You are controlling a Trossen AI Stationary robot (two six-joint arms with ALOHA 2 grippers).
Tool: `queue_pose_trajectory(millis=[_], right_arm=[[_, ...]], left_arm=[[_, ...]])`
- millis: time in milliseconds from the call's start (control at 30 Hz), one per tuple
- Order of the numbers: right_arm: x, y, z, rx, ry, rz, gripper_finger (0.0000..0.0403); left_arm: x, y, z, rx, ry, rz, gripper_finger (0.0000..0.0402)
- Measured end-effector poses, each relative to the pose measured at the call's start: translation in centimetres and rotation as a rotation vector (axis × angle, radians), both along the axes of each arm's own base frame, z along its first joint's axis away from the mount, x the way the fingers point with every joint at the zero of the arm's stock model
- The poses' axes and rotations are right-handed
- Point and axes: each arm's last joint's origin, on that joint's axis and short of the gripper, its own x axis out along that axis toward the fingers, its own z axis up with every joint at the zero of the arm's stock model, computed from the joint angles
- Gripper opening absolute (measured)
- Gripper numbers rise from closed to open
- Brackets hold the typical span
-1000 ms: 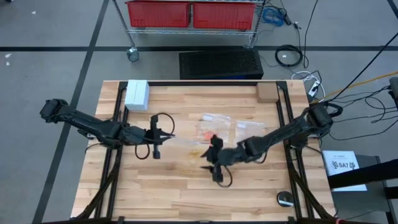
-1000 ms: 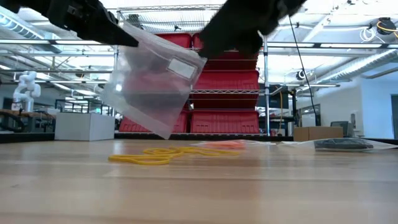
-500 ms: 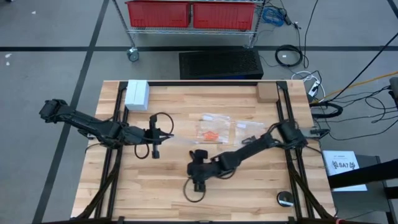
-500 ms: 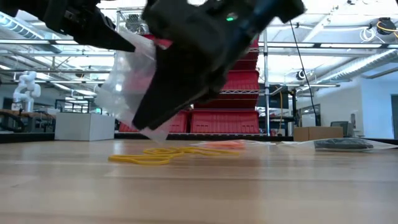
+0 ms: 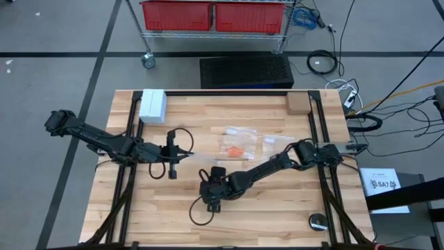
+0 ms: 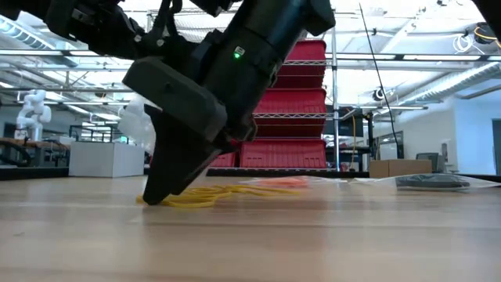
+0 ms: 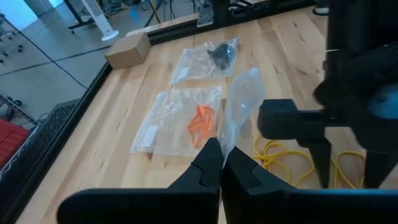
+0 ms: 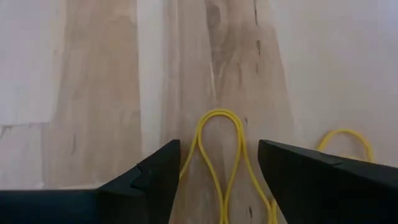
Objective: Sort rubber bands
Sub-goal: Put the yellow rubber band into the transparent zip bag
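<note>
Three clear bags (image 7: 180, 118): one holding orange bands (image 7: 200, 121), one beyond it holding black bands (image 7: 221, 55), one raised above the yellow bands (image 7: 283, 163). Yellow bands in a tangle, number unclear. Two boxes on the counter (image 5: 187, 208): white box (image 5: 152, 105), brown box (image 5: 297, 103). Several red bins (image 5: 177, 15) beyond the counter.

Both arms are showing matte black, boxy links; a black cable is looping off each wrist, and a green light is glowing on the right arm (image 6: 237, 53).
</note>
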Motion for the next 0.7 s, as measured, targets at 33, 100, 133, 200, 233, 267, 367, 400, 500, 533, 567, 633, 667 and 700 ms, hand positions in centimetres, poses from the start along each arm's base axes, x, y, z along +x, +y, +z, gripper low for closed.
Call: queue_pose_trajectory(millis=[33, 100, 133, 200, 233, 267, 367, 400, 500, 533, 567, 633, 667, 700], right_arm=[[0.0, -0.1, -0.1, 0.002, 0.005, -0.007, 0.021], [-0.1, -0.5, -0.1, 0.011, 0.026, -0.024, 0.021], [-0.1, -0.6, -0.2, 0.016, 0.036, -0.034, 0.0208], [-0.2, -0.8, -0.2, 0.026, 0.055, -0.044, 0.0196], [-0.2, -0.8, -0.2, 0.034, 0.063, -0.041, 0.0185], [-0.2, -0.9, -0.3, 0.041, 0.068, -0.037, 0.017], [-0.3, -0.8, -0.7, 0.05, 0.087, -0.021, 0.0109], [-0.3, -0.8, -0.8, 0.055, 0.092, -0.014, 0.0085], [-0.3, -0.7, -1.1, 0.054, 0.106, 0.01, 0.002], [-0.4, -0.6, -1.1, 0.045, 0.105, 0.019, 0.001], [-0.4, -0.4, -1.1, 0.035, 0.102, 0.024, 0.0009], [-0.5, -0.3, -0.8, 0.018, 0.091, 0.038, 0.0009], [-0.5, -0.2, -0.7, 0.001, 0.085, 0.044, 0.0008], [-0.6, 0.1, -0.6, -0.022, 0.076, 0.051, 0.0005]], left_arm=[[0.0, -0.1, 0.0, 0.0, 0.0, -0.003, 0.0], [0.0, -0.1, 0.0, 0.0, 0.001, -0.009, 0.0], [0.0, -0.2, 0.0, 0.0, 0.0, -0.011, 0.0], [-0.1, -0.2, 0.0, 0.0, 0.001, -0.012, 0.0], [-0.1, -0.2, 0.0, -0.001, 0.0, -0.012, 0.0], [0.0, -0.2, 0.0, 0.0, 0.0, -0.013, 0.0], [0.0, -0.2, 0.0, -0.002, -0.004, -0.013, 0.0], [0.0, -0.2, 0.1, -0.003, -0.007, -0.013, 0.0], [0.0, -0.2, 0.1, -0.004, -0.007, -0.015, 0.0], [0.0, -0.2, 0.1, -0.004, -0.007, -0.015, 0.0], [0.0, -0.2, 0.1, -0.003, -0.007, -0.015, 0.0], [0.0, -0.2, 0.1, -0.004, -0.011, -0.015, 0.0], [0.0, -0.2, 0.1, -0.004, -0.011, -0.015, 0.0], [0.0, -0.2, 0.1, -0.004, -0.01, -0.015, 0.0]])
